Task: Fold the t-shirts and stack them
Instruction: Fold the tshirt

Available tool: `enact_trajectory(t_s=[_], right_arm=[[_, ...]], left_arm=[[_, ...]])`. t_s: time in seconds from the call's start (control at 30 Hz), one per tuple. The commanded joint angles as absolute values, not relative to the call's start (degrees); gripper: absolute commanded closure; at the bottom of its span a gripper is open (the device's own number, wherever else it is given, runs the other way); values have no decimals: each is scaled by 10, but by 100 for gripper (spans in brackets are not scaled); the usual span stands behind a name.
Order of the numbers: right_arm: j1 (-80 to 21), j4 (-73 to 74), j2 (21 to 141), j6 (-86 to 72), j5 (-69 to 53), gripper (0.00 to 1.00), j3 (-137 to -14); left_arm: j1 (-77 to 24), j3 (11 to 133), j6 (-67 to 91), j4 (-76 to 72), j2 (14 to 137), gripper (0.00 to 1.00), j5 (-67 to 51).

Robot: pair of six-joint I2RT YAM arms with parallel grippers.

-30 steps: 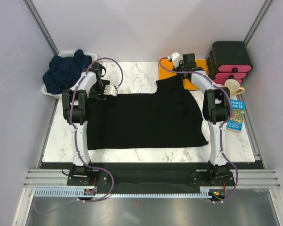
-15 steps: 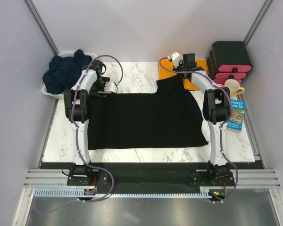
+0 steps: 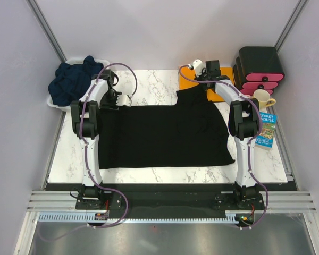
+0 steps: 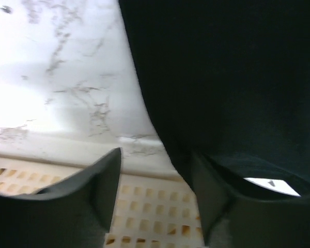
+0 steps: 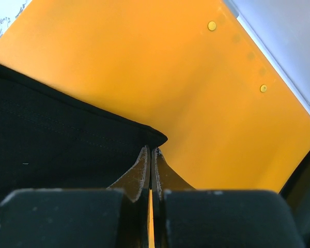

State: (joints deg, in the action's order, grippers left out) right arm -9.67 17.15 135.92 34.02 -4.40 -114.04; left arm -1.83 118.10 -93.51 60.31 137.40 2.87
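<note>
A black t-shirt (image 3: 165,133) lies spread flat across the marble table. Its far right corner reaches onto the orange sheet (image 3: 187,74). My right gripper (image 3: 204,85) is there, and in the right wrist view it (image 5: 151,151) is shut on that corner of the black cloth (image 5: 57,134). My left gripper (image 3: 125,99) is at the shirt's far left edge. In the left wrist view it (image 4: 156,155) is open, with the cloth's edge (image 4: 222,77) against its right finger. Dark navy t-shirts (image 3: 74,79) are heaped in the basket.
A white basket (image 3: 53,104) stands at the far left. A black and pink drawer unit (image 3: 259,66), a cream mug (image 3: 262,98) and a book (image 3: 266,129) stand along the right side. The orange sheet (image 5: 170,67) lies under the right gripper.
My left gripper has barely moved and is still at the shirt's far left edge. The right gripper and the shirt have not visibly moved.
</note>
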Motion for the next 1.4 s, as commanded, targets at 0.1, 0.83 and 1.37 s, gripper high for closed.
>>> enact_trajectory(t_s=[0.1,0.83,1.37], right_arm=[[-101,161,1324,354,-26,100,-1151],[-88,185,1219,391,-21,100,-1110],[-108,496,1037,536,-196,100,-999]], left_arm=[[-14,1173,-913,663,1398,67,25],[-24,1239,-813,600,1319,98,15],[-29,1048,-831,601,1150,98,26]])
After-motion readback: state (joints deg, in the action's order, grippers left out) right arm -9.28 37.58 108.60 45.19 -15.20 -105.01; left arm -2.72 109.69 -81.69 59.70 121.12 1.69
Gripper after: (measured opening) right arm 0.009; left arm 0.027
